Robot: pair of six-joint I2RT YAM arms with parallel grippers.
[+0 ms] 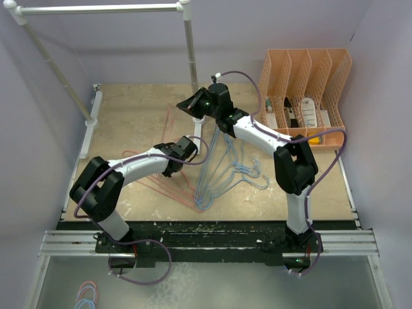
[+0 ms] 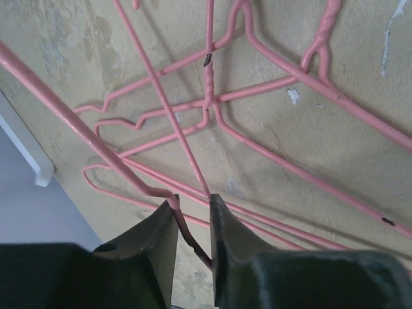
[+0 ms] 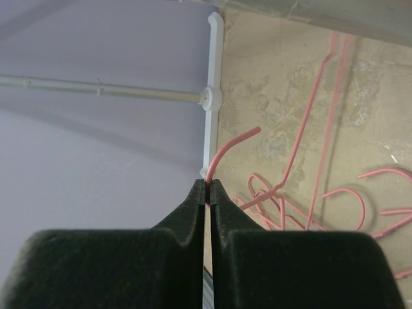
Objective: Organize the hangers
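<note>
Firmly, right tool [image 3: 207, 187] pinches pink hanger [image 3: 230, 145], hook curving outward, rightward.

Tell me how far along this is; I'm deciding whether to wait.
Done: nothing, the white rack rail holds no hangers. In hand: the right gripper is shut on a pink hanger by its hook; a pink wire runs through the left gripper. Left: the blue hangers and loose pink hangers on the table.

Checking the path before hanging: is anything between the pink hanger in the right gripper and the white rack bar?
Nothing visible. The right gripper pinches the pink hanger by its hook, and only open air shows between it and the rack bar above. The rack's upright post stands close beside the gripper.
</note>
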